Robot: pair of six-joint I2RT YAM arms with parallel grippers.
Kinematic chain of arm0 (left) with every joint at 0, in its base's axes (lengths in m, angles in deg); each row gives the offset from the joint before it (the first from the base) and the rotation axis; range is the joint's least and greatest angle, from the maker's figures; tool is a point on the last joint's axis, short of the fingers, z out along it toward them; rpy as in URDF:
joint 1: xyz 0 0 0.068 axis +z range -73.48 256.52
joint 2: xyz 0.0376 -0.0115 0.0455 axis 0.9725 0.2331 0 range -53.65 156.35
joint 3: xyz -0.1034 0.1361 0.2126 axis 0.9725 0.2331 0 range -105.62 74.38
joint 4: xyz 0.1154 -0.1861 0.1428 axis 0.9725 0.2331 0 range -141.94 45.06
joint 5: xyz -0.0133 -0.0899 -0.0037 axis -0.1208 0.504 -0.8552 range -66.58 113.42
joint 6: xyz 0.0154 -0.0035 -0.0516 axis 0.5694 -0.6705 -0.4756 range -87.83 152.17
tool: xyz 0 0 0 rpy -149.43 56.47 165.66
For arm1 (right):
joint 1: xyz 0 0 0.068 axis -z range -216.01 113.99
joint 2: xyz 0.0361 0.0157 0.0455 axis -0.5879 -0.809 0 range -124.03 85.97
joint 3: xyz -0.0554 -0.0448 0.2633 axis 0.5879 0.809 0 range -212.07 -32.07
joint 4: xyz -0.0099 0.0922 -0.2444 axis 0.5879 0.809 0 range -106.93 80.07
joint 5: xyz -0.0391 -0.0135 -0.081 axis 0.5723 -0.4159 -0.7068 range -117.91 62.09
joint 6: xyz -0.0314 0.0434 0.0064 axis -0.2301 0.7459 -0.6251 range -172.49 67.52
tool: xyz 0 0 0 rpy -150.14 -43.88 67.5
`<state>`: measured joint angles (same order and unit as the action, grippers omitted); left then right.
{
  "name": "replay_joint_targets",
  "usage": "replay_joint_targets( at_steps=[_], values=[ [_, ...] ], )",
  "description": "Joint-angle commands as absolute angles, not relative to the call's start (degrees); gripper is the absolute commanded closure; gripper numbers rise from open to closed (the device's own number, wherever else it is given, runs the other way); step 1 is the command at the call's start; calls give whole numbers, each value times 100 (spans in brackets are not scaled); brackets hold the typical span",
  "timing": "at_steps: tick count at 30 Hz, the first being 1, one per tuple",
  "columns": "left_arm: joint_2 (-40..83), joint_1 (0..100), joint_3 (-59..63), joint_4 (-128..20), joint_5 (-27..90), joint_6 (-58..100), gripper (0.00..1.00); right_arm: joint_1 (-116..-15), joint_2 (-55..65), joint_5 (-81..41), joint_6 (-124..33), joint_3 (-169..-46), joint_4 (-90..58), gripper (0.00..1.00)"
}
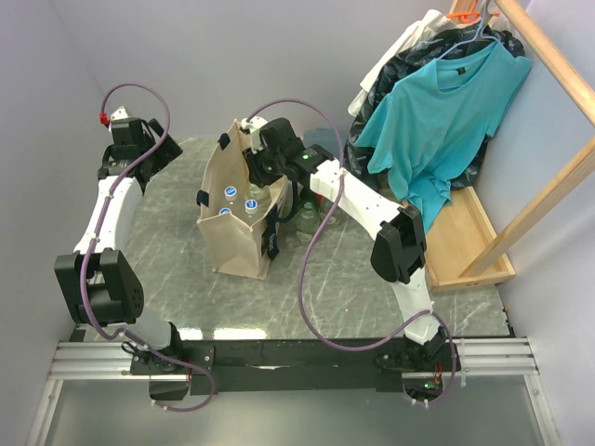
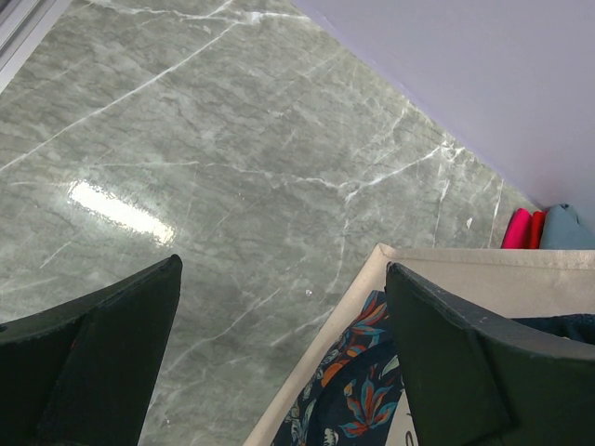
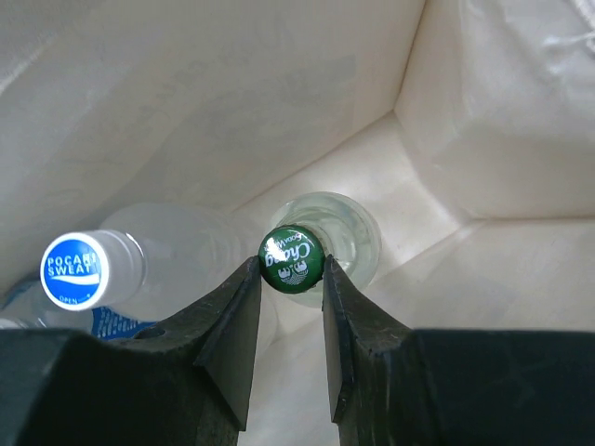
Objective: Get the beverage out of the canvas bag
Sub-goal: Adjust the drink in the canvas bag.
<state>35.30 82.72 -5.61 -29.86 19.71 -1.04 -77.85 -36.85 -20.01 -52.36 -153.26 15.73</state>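
The overhead view counts three blue-white caps (image 1: 251, 204) in the boxy beige canvas bag (image 1: 237, 246) on the marbled worktop (image 1: 167, 232), while only the right wrist view shows the two black fingers (image 3: 232, 334) of the right gripper (image 3: 290, 267) pinching one clear bottle (image 3: 358, 237) by its green cap (image 3: 292, 256); the fingers (image 2: 112, 344) of the left gripper (image 2: 284, 267) gape wide, empty.
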Motion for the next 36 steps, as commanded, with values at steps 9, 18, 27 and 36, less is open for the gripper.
replay_joint_targets(
  at_steps=[9,18,27,36],
  values=[
    [3310,8285,-569,-3111,2034,-44,4,-7758,-2996,-2123,-5310,-15635,364,100],
    [3284,8294,-543,-3129,2069,-35,4,-7767,-3285,-2027,-5328,-15889,609,100],
    [3319,8294,-543,-3138,2096,-35,4,-7758,-3654,-2000,-5284,-16004,575,100],
    [3371,8294,-596,-3085,2034,17,4,-7661,-4164,-1974,-5257,-16567,469,100]
  ],
)
